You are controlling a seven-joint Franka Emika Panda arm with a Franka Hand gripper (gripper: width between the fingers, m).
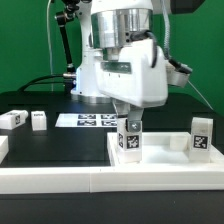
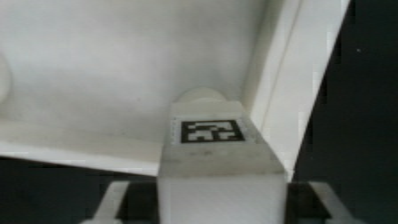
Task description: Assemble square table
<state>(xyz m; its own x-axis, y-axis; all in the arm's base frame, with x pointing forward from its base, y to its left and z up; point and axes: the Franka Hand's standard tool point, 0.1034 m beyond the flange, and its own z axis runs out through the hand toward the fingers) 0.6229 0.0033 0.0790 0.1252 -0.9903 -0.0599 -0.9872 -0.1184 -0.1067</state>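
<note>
My gripper [image 1: 129, 126] is shut on a short white leg [image 1: 130, 140] with a black-and-white tag and holds it upright over the near left part of the white square tabletop [image 1: 165, 152]. In the wrist view the leg [image 2: 214, 135] runs up between my fingers [image 2: 121, 200], above the tabletop's inner floor [image 2: 107, 90] beside its raised rim [image 2: 299, 70]. I cannot tell whether the leg's lower end touches the tabletop. A second tagged leg [image 1: 201, 137] stands upright at the tabletop's right end. Two more legs [image 1: 13, 119] [image 1: 39, 119] lie on the black table at the exterior view's left.
The marker board [image 1: 88, 120] lies flat behind the tabletop, near the arm's base. The long white rail [image 1: 60, 178] runs along the front of the work surface. Cables hang behind the arm.
</note>
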